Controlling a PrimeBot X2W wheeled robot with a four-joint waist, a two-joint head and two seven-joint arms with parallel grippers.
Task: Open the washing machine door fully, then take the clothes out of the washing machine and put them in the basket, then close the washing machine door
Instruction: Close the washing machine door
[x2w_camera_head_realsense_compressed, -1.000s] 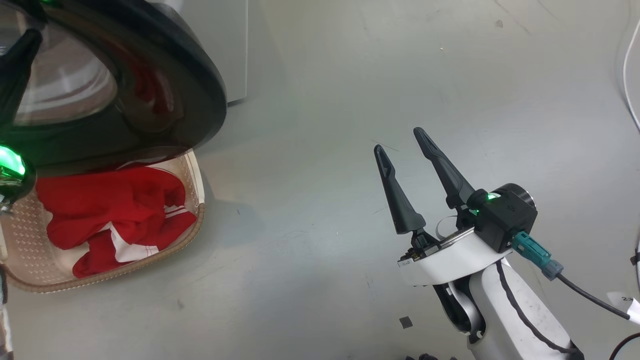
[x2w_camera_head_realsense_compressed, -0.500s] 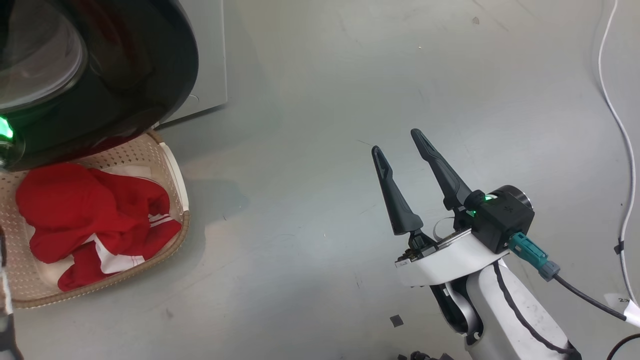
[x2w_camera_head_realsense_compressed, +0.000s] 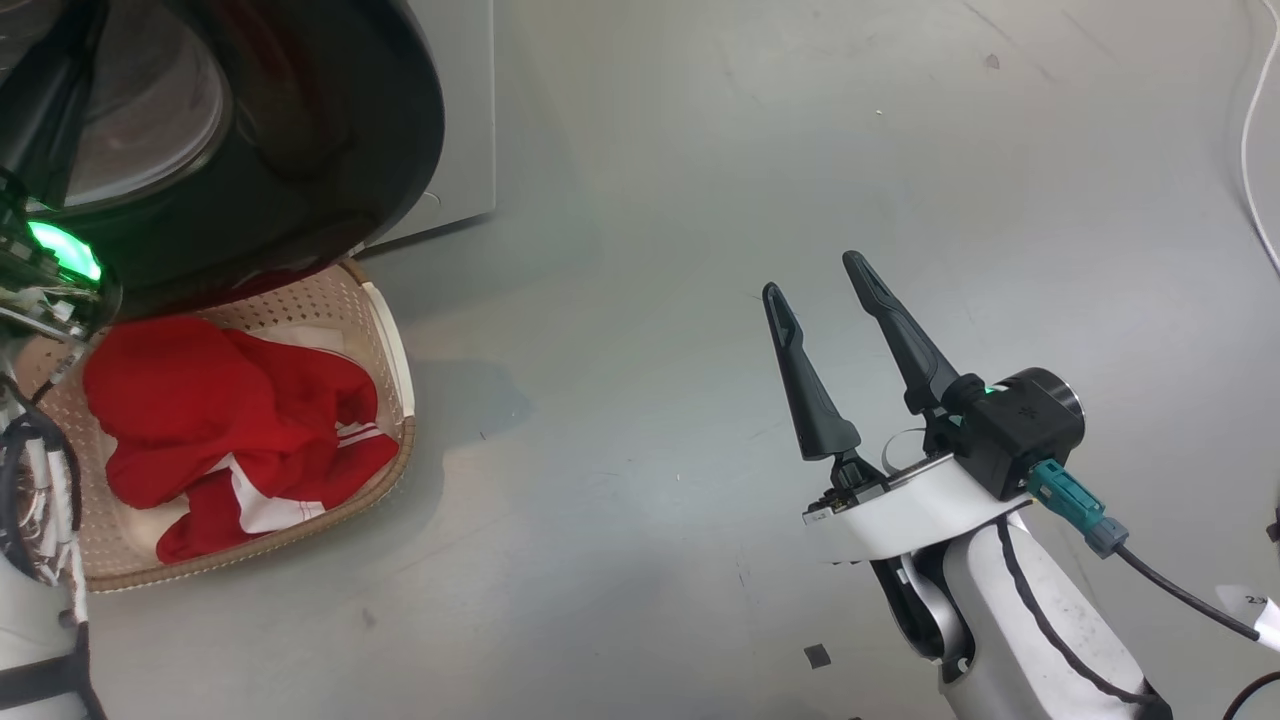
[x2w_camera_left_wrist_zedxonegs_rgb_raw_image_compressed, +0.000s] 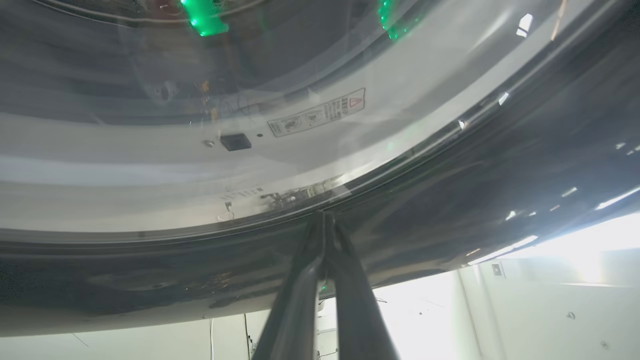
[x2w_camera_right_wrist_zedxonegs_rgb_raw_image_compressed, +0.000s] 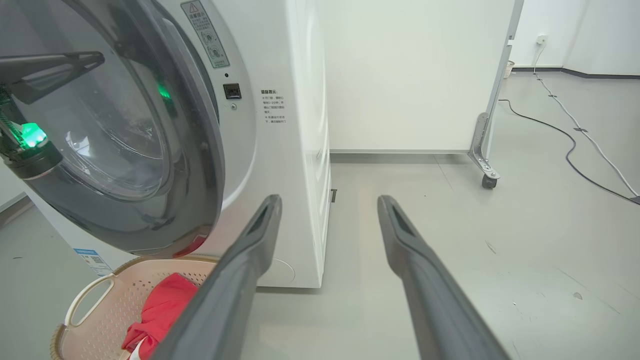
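The washing machine door (x2w_camera_head_realsense_compressed: 330, 150) hangs partly swung out from the white washing machine (x2w_camera_right_wrist_zedxonegs_rgb_raw_image_compressed: 295, 150), above the basket's back edge. My left gripper (x2w_camera_left_wrist_zedxonegs_rgb_raw_image_compressed: 323, 216) is shut, empty, with its tips pressed on the door's glossy outer face where the glass meets the black rim (x2w_camera_left_wrist_zedxonegs_rgb_raw_image_compressed: 450, 200). The same gripper (x2w_camera_right_wrist_zedxonegs_rgb_raw_image_compressed: 97, 57) also appears lying across the door glass (x2w_camera_right_wrist_zedxonegs_rgb_raw_image_compressed: 125, 140). The cream basket (x2w_camera_head_realsense_compressed: 385, 330) stands on the floor below the door, with the red and white clothes (x2w_camera_head_realsense_compressed: 220, 420) inside. My right gripper (x2w_camera_head_realsense_compressed: 812, 275) hovers open and empty over bare floor, well right of the basket.
A white cable (x2w_camera_head_realsense_compressed: 1255, 150) runs along the floor at the far right. Behind the machine stands a pale panel on a castor (x2w_camera_right_wrist_zedxonegs_rgb_raw_image_compressed: 489, 180). Grey floor (x2w_camera_head_realsense_compressed: 620, 420) spreads between basket and right arm, with a small dark scrap (x2w_camera_head_realsense_compressed: 817, 655) near my right arm.
The door has swung closer to the machine under the left gripper, uncovering more of the basket's back rim. The head camera has shifted. The right gripper stays open in place.
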